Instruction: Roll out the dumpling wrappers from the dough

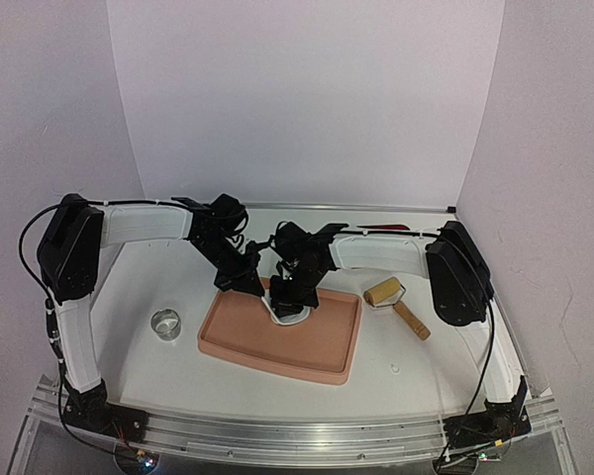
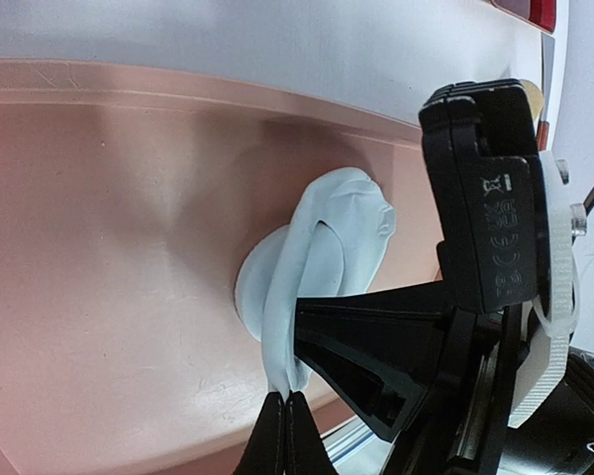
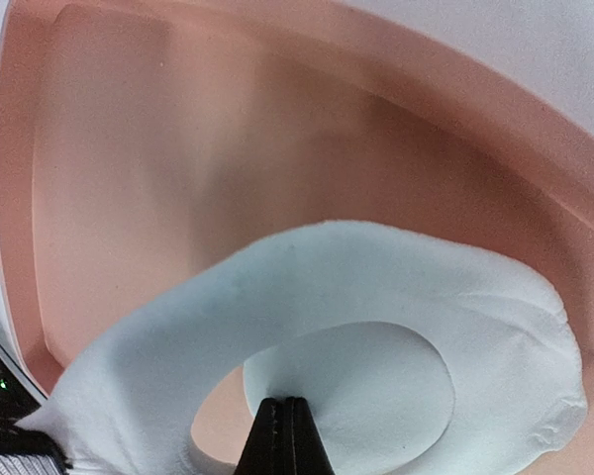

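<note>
The left gripper (image 2: 285, 406) has its fingers pressed together on the lower tip of the dough (image 3: 396, 267), nipping a thin fold of it. The right gripper (image 3: 282, 411) is also closed, with its tips inside the hole in that same piece, down on the round wrapper, so only the left arm has hold of the holed scrap of dough.

The scrap is partly lifted. In the left wrist view it stands up as a folded white loop, while the right wrist view shows it as a broad ring. A round wrapper (image 3: 361, 386) lies flat on the floor of the tray (image 1: 322, 346) and shows through the hole. I cannot tell whether the scrap still touches it along its edge.

Dough and wrapper sit close to the tray's far edge, about midway along it, and both wrists are crowded together above that spot.

The pink tray lies in the middle of the desk (image 1: 416, 366). A metal cutter (image 1: 165, 323) stands on the desk near the tray's left edge. A rolling pin (image 1: 396, 304) lies just off the tray's far right corner.
</note>
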`<state>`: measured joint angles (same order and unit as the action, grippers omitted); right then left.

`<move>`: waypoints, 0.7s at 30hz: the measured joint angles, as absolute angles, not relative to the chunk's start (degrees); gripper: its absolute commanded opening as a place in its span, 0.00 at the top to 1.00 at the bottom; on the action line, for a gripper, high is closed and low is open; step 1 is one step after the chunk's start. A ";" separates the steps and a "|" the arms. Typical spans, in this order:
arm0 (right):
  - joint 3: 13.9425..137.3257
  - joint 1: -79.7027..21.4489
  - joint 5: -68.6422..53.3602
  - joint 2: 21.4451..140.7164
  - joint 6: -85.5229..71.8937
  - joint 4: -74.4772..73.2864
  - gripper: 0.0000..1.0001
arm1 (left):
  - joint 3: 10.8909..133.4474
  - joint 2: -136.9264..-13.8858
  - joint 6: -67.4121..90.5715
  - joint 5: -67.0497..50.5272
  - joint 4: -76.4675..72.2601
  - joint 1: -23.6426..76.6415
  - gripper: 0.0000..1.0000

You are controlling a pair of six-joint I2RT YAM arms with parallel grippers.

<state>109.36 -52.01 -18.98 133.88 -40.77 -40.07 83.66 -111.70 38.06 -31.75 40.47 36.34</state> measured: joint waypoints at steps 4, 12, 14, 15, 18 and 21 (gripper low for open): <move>109.36 -52.01 -18.98 133.88 -40.77 -40.07 1.00 | 83.66 -111.70 38.06 -31.75 40.47 36.34 1.00; 110.87 -51.77 -18.79 133.88 -40.99 -40.38 1.00 | 83.66 -111.70 38.44 -31.68 40.45 36.34 1.00; 111.66 -51.68 -18.76 133.88 -41.10 -40.34 1.00 | 83.66 -111.70 38.59 -31.66 40.45 36.34 1.00; 112.22 -51.62 -18.79 133.88 -41.19 -40.32 1.00 | 83.66 -111.70 38.70 -31.64 40.45 36.34 1.00; 112.95 -51.42 -18.79 133.88 -41.47 -40.29 1.00 | 83.66 -111.70 38.92 -31.44 40.45 36.34 1.00; 113.03 -51.40 -18.76 133.86 -41.69 -40.38 1.00 | 83.66 -111.70 39.00 -31.35 40.45 36.34 1.00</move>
<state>113.03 -51.40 -18.76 133.86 -41.69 -40.38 83.66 -111.70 39.00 -31.35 40.45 36.34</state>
